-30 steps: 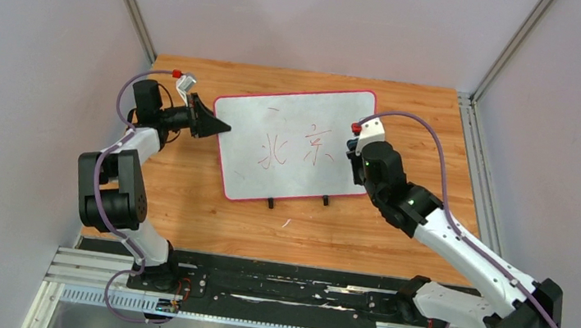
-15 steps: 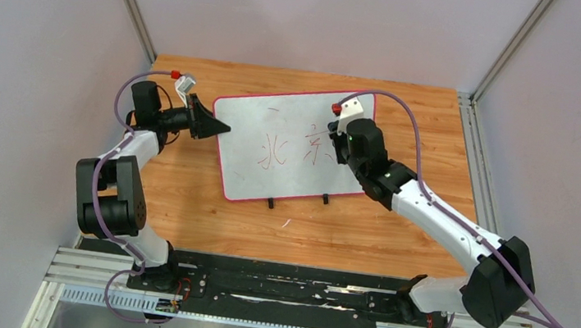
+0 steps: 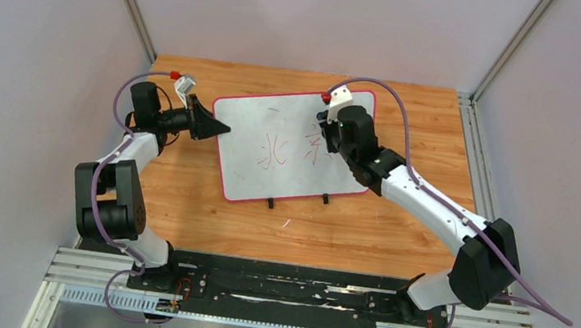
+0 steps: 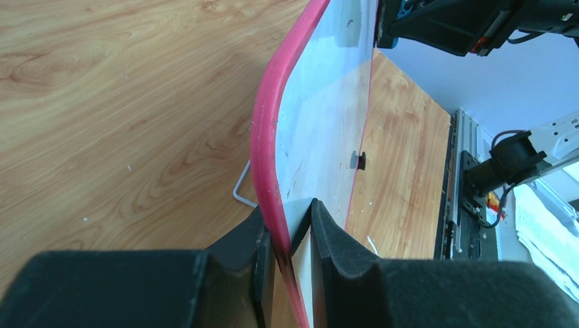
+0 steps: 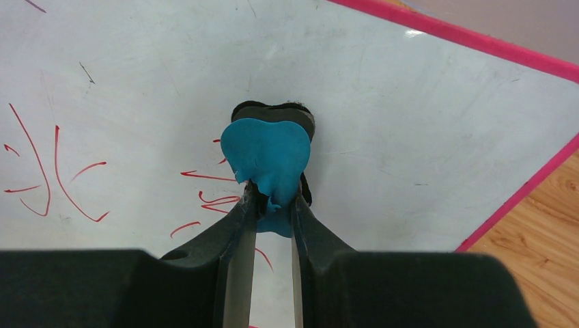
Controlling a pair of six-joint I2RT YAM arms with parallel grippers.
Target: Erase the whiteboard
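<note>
The wooden tabletop (image 3: 184, 201) carries the whiteboard (image 3: 256, 181), slightly skewed at the centre of the top view. The right arm (image 3: 431, 209) stretches diagonally from the lower right over the board. The left arm (image 3: 115, 185) folds up along the left side. The left claw (image 4: 290, 229) pinches the board's pink rim, steadying it. The right claw (image 5: 273, 198) is closed narrowly on a blue eraser pad (image 5: 267, 150), which appears pressed to the board at the right end of the red writing (image 3: 274, 152). Wiping seems under way, and the next move likely calls for firm strokes leftward across the writing.
</note>
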